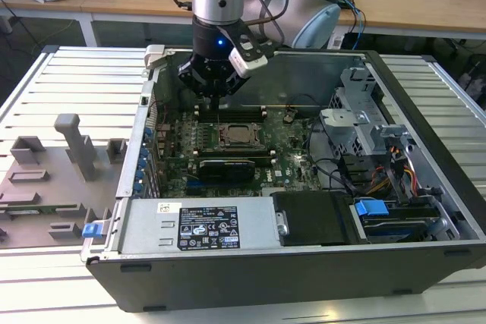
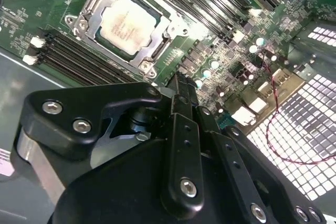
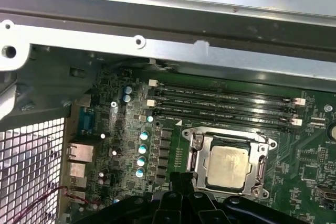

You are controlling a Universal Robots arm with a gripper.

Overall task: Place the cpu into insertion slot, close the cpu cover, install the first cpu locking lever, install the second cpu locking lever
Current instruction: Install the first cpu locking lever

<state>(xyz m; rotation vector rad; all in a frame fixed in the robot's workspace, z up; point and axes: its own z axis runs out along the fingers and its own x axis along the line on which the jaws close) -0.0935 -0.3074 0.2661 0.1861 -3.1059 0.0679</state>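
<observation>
Now, tool (image 1: 217,102): upper middle of the exterior view. The jaws are drawn together with nothing between them. It hangs over the memory sticks (image 1: 228,111), just above the socket in the frame and apart from it.
cpu (image 1: 238,135): at the centre of the exterior view, lying flat with its silver face up.
insertion slot (image 2: 107,42): holds the chip. You can see its dark edge round the chip in the second wrist view.
cpu cover (image 3: 198,157): down flat around the chip, its window framing the face in both wrist views.
Step in hand: as I read it, placing and closing are done and you are at the locking levers. Whether either lever is latched I cannot tell.
What lever work calls for: in my judgement, a low, narrow approach to the frame's edge with a closed tool tip.
Edges: the memory sticks run close along one side of the cover, the capacitors (image 3: 142,148) stand near another, and the case wall (image 1: 304,73) rises beyond the sticks.
Open room: you have free air straight above the socket, up through the open case.
</observation>
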